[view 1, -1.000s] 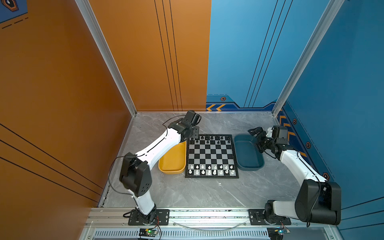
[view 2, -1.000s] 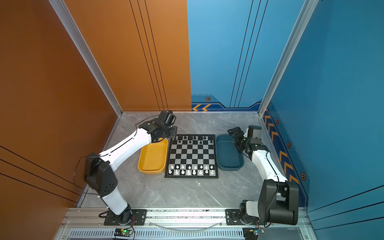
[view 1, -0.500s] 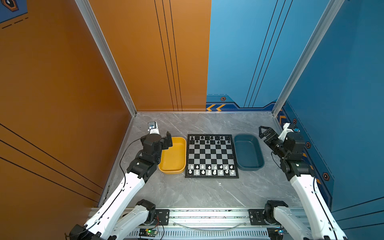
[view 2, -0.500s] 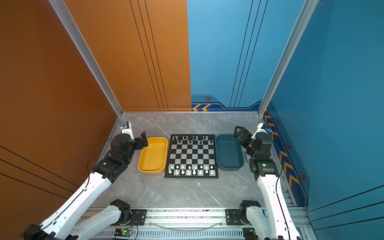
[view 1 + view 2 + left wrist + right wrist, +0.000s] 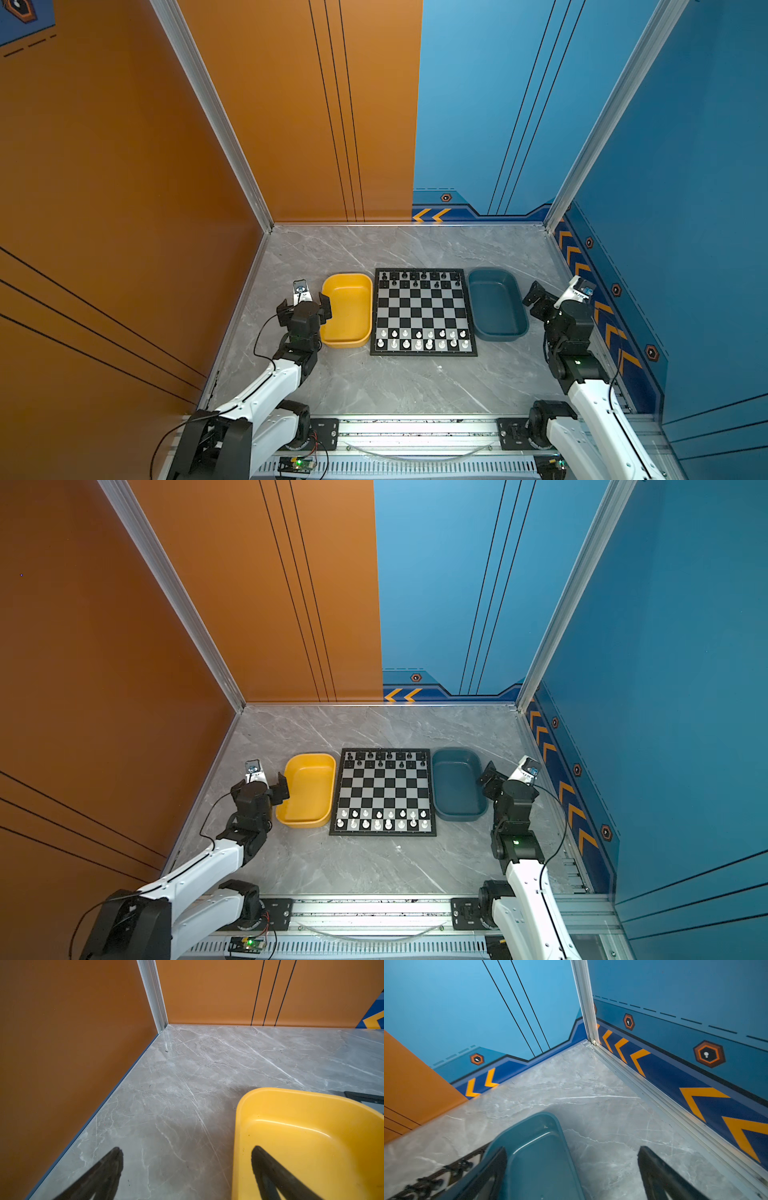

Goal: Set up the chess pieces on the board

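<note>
The board (image 5: 422, 311) (image 5: 384, 789) lies flat in the middle of the floor. Several black chess pieces (image 5: 414, 278) (image 5: 379, 757) stand on its two far rows. Several white ones (image 5: 419, 338) fill the two near rows. My left gripper (image 5: 304, 303) (image 5: 187, 1150) hangs open and empty beside the yellow tray's left rim, one finger over the tray. My right gripper (image 5: 552, 300) (image 5: 572, 1149) is open and empty at the blue tray's right side. In the right wrist view, blurred black pieces (image 5: 425, 1184) show at the picture's edge.
An empty yellow tray (image 5: 347, 277) (image 5: 291, 1109) sits left of the board. An empty dark blue tray (image 5: 496, 274) (image 5: 533, 1142) sits on its right. Orange and blue walls enclose the marble floor on three sides. The arm bases stand on a rail along the front.
Both arms have pulled back toward the front. The left gripper went from near the board's far left corner to beside the yellow tray and opened wide.
</note>
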{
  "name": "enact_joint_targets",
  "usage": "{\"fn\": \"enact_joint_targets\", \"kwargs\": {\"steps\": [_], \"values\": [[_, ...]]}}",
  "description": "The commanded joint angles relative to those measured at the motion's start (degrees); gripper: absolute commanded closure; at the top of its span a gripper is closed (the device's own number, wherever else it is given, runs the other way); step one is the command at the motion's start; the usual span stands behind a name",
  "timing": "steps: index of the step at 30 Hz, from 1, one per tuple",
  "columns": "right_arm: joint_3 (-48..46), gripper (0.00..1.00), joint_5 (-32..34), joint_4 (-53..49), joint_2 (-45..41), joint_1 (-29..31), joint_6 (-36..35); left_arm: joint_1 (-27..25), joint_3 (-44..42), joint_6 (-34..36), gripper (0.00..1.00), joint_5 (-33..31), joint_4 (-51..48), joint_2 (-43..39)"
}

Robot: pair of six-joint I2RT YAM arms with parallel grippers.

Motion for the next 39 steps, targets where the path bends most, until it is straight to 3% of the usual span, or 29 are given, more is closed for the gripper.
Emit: {"fn": "enact_joint_targets", "kwargs": {"steps": [1,8,16,18,24,32,39], "values": [[-2.70,0.00,3.75,9.72,4.73,0.68,-4.86,1.48,-1.99,1.83,0.02,3.83,13.52,3.66],[-4.16,0.00,5.39,24.27,19.14,2.86,-7.57,2.85,-1.40,4.16,0.02,7.13,20.92,12.93],[-3.31,0.00,8.41,36.30,33.60,7.14,-14.66,4.69,-0.58,5.11,0.02,12.21,21.53,14.31],[-1.94,0.00,9.71,35.23,34.79,8.15,-15.94,4.79,-0.55,5.94,0.02,13.56,21.76,14.85],[-4.35,0.00,7.75,48.16,42.09,8.67,-18.92,5.14,-2.01,6.77,0.02,14.03,33.92,23.20],[-3.21,0.00,4.89,45.20,42.01,7.76,-18.64,5.14,-2.97,8.26,0.02,16.78,43.42,30.39],[-2.57,0.00,2.18,46.85,45.45,5.60,-16.95,5.40,-0.61,7.43,0.02,15.58,36.55,28.92]]}}
